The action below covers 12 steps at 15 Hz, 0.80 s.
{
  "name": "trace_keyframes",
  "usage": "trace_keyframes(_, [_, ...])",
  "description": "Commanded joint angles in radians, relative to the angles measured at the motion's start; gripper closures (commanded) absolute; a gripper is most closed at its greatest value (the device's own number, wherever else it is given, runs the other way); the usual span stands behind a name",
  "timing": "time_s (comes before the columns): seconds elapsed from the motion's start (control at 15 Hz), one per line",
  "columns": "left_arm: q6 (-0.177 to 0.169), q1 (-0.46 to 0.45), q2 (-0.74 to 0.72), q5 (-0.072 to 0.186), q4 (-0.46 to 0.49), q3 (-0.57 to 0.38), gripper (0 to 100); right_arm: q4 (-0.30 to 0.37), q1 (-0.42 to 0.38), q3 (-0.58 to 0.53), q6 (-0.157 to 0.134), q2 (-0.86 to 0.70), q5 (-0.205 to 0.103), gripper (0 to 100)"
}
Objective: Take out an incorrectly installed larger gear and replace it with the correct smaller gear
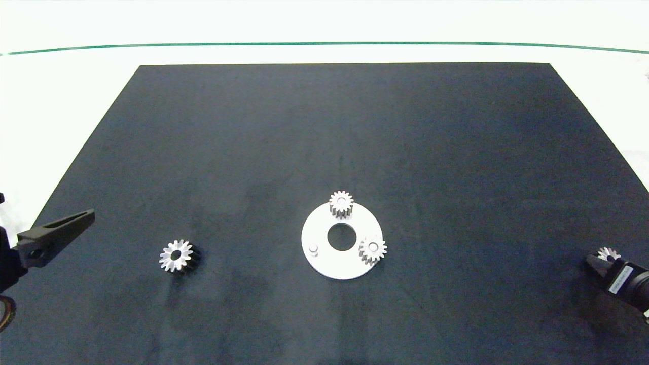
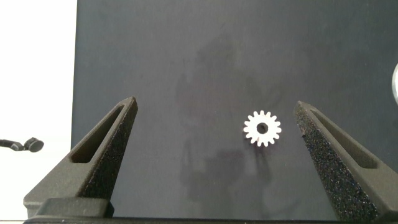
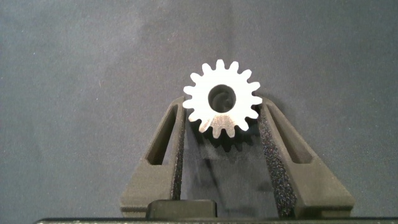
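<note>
Covering most of the pale table, a large dark matte mat point(image 1: 345, 132) carries everything in play. Near its middle lies a flat white round plate point(image 1: 334, 266) with a wide centre hole and a short bare peg point(image 1: 313, 248) on its left part. Two small silver fine-toothed gears sit on pegs of the plate: one at its far edge point(image 1: 341, 204), the other at its right edge point(image 1: 372, 249).

Left of the plate and well apart from it, a silver metal gear with dark sides and a round centre hole point(image 1: 177, 256) lies flat on the mat, its teeth blunt; it looks like the larger gear, though the difference in width is hard to judge from above. In the left wrist view this gear point(image 2: 262, 129) lies ahead of the left gripper point(image 2: 217, 134), whose grey fingers are spread wide, touching nothing. That gripper point(image 1: 63, 228) hangs at the mat's left edge.

At the mat's right edge, the right gripper point(image 1: 601, 261) has its padded fingers closed against the smaller gear point(image 1: 608, 253), a silver spur gear with short teeth. The right wrist view shows this gear point(image 3: 222, 98) squeezed between the fingertips point(image 3: 264, 121) of the gripper point(image 3: 221, 118), its bore facing the camera.

A white label point(image 1: 621, 279) sits on the right arm; its writing is too small to read.
</note>
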Motion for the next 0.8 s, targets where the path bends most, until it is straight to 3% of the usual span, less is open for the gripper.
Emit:
trace_keyframes(0.07, [-0.001,0.000,0.001,0.002,-0.001,0.014,0,-0.007,0.005,0.000,-0.009,-0.037,0.013,78])
trace_keyframes(0.2, [0.001,0.000,-0.001,0.002,-0.001,0.014,0,-0.003,0.008,0.000,-0.033,-0.094,0.057,78])
trace_keyframes(0.47, [0.001,0.000,-0.024,0.002,0.001,0.006,0,-0.002,0.037,-0.004,-0.102,-0.177,0.108,78])
trace_keyframes(0.8, [0.001,-0.002,-0.093,0.002,0.024,0.015,0,0.024,0.235,0.000,-0.194,-0.293,0.117,78])
